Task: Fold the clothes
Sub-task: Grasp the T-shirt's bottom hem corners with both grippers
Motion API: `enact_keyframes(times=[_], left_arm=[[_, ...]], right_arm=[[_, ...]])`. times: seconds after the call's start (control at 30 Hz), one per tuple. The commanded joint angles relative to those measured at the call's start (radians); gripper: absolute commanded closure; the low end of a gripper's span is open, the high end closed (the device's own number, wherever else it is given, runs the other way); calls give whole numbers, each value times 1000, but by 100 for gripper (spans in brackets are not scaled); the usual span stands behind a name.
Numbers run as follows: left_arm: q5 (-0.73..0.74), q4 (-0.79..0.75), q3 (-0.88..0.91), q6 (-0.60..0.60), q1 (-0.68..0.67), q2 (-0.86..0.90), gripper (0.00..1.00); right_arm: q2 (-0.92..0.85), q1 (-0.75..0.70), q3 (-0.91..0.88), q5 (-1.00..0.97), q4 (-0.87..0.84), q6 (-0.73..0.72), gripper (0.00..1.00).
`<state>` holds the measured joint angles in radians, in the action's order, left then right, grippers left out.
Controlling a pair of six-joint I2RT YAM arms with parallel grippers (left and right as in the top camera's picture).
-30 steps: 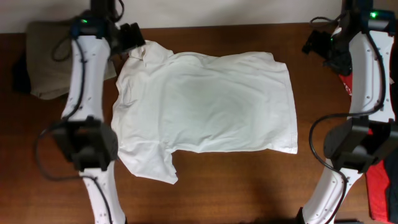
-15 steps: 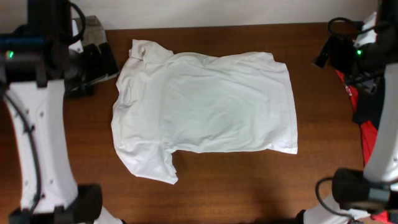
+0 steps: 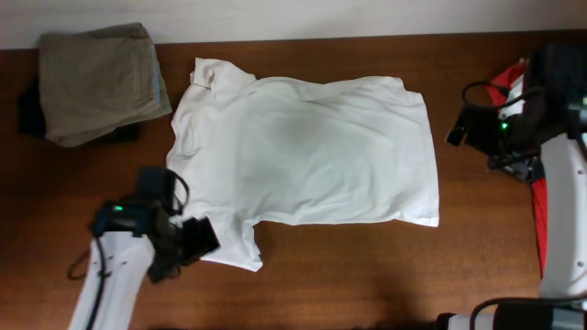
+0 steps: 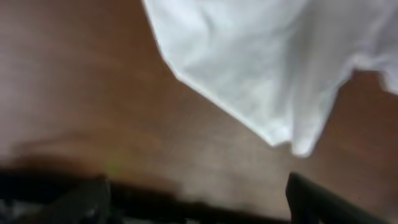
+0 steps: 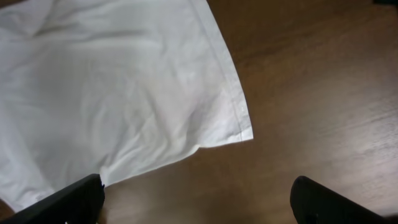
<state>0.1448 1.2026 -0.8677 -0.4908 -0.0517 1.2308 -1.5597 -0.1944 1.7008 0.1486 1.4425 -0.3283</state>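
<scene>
The white T-shirt (image 3: 303, 151) lies spread flat on the brown table, sleeves to the left and hem to the right. No green-and-black label shows. My left gripper (image 3: 204, 238) is open and empty at the lower left sleeve (image 4: 261, 68). In the blurred left wrist view its fingers (image 4: 199, 208) are spread over bare wood just short of the sleeve's tip. My right gripper (image 3: 456, 128) is open and empty just right of the hem. In the right wrist view its fingers (image 5: 199, 205) are spread over wood below a hem corner (image 5: 239, 130).
A folded khaki-grey garment (image 3: 96, 82) lies at the far left corner on top of something dark (image 3: 32, 115). Red and black cloth (image 3: 541, 202) lies at the right edge, under the right arm. The table's far edge meets a pale wall.
The left arm swung from the far left corner to the lower left sleeve, uncovering the khaki garment. The right arm moved from the far right corner toward the hem. The shirt has not moved.
</scene>
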Motion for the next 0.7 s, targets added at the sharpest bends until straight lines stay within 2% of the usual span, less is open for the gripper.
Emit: enact_keyframes(times=[0.0, 0.2, 0.23, 0.37, 0.43, 0.53, 0.6, 0.67], left_arm=[[25, -176, 111, -57, -24, 60, 11], [2, -320, 115, -77, -24, 344, 11], [-6, -341, 115, -77, -24, 395, 15], [-14, -389, 115, -77, -24, 489, 23], [-14, -394, 115, -77, -24, 497, 39], [-16, -395, 115, -77, -24, 497, 79], [-38, -394, 115, -77, -24, 497, 99], [-37, -382, 109, -78, -10, 497, 99]], right_arm=[[8, 5, -32, 13, -19, 6, 1], [8, 5, -35, 12, -10, 11, 1], [8, 5, -35, 6, -11, 11, 1], [9, 5, -35, -4, -10, 11, 1], [8, 5, -36, -6, -10, 11, 1], [8, 5, -71, -34, -13, 10, 0], [8, 4, -114, -34, -30, 5, 0], [8, 4, -202, -25, -73, -2, 0]])
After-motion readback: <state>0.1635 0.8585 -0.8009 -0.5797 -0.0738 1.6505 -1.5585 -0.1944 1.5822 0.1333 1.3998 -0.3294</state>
